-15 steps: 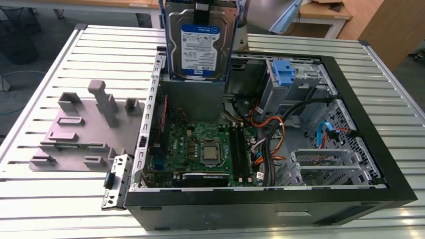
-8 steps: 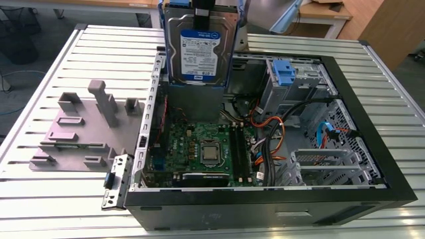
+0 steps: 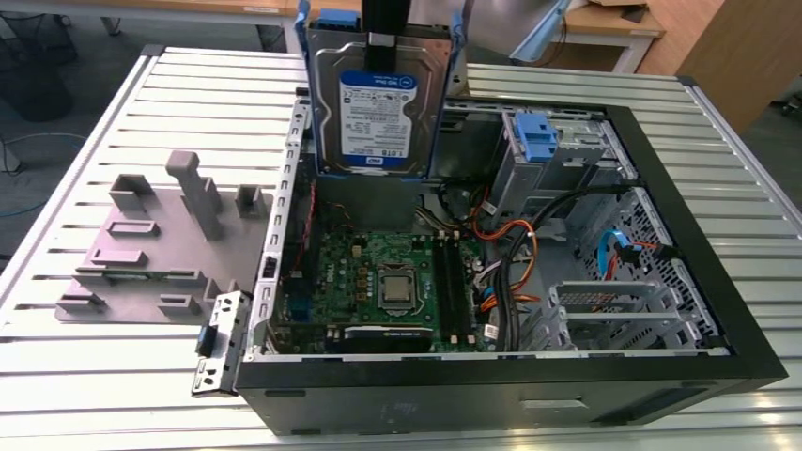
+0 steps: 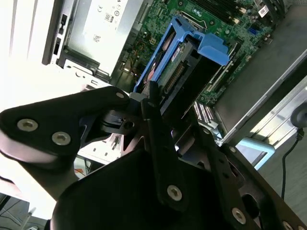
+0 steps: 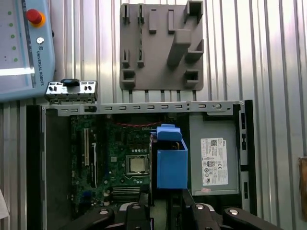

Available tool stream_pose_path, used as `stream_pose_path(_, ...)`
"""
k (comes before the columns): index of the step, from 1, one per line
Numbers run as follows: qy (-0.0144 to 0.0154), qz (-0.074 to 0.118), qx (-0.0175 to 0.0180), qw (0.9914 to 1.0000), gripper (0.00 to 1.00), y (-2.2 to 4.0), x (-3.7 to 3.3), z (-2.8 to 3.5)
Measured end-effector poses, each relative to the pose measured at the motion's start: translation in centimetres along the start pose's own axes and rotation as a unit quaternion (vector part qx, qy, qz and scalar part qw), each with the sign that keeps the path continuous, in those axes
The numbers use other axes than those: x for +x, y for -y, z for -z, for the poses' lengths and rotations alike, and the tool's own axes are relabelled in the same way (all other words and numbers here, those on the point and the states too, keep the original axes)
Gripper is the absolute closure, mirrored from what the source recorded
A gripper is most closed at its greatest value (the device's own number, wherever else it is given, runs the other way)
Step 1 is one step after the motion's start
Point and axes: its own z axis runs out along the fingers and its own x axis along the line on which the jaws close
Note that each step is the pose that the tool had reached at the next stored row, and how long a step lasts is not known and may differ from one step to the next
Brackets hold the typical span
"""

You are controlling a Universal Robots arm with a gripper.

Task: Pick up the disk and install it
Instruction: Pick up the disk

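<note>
Lying open on the ribbed metal tabletop (image 3: 88, 376), a black computer case (image 3: 708, 291) bares its green motherboard (image 3: 363, 272); beyond, the silver rectangular disk (image 3: 376, 108) in its blue plastic caddy (image 3: 336, 19) hangs upright over the case's far end, black gripper (image 3: 386, 42) clamped on its top.

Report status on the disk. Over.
Gripper shut on the disk. Disk upright, in the air above the open case, not yet seated. Loose cables cross the case interior beside the motherboard.
</note>
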Motion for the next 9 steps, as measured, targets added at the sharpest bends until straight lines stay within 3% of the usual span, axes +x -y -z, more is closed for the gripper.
stream_pose_path(5, 0.0, 0.0, 0.0, 1.0, 0.65, 0.19, 0.34, -0.09)
stream_pose_path(9, 0.0, 0.0, 0.0, 1.0, 0.65, 1.06, 0.3, -0.09)
